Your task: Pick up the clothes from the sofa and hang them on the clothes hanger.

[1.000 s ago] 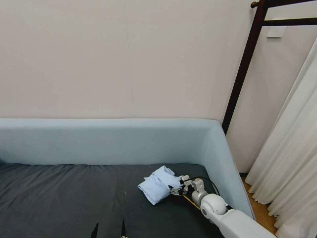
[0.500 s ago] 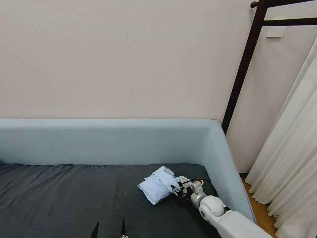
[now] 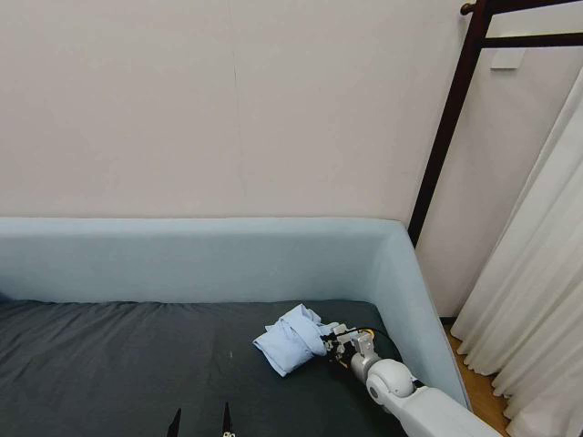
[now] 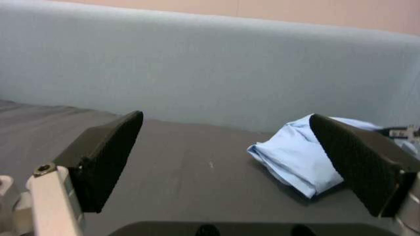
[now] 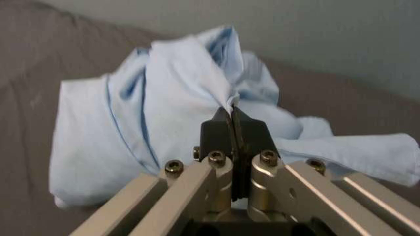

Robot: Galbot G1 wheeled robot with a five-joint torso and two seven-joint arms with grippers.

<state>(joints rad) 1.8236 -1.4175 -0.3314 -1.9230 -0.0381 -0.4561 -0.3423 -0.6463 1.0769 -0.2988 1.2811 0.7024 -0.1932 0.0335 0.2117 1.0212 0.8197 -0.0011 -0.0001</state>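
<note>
On the sofa (image 3: 182,259), near its right end, the blue shirt (image 3: 290,341) lies crumpled. The clothes hanger (image 3: 444,137) stands far right, beyond and above it. My right pincer (image 5: 231,115), the nearer arm, is pinched tight on a raised fold at the shirt's right side; my left pincer (image 4: 225,118) hangs spread, empty.

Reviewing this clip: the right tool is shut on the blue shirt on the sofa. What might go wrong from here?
1. The right tool pinches only a thin fold of the blue shirt, so the cloth may slip free on lifting.
2. The shirt lies bunched, so it may rise as a clump and drape badly over the dark clothes stand.
3. The left tool sits open and apart, giving no support.
</note>
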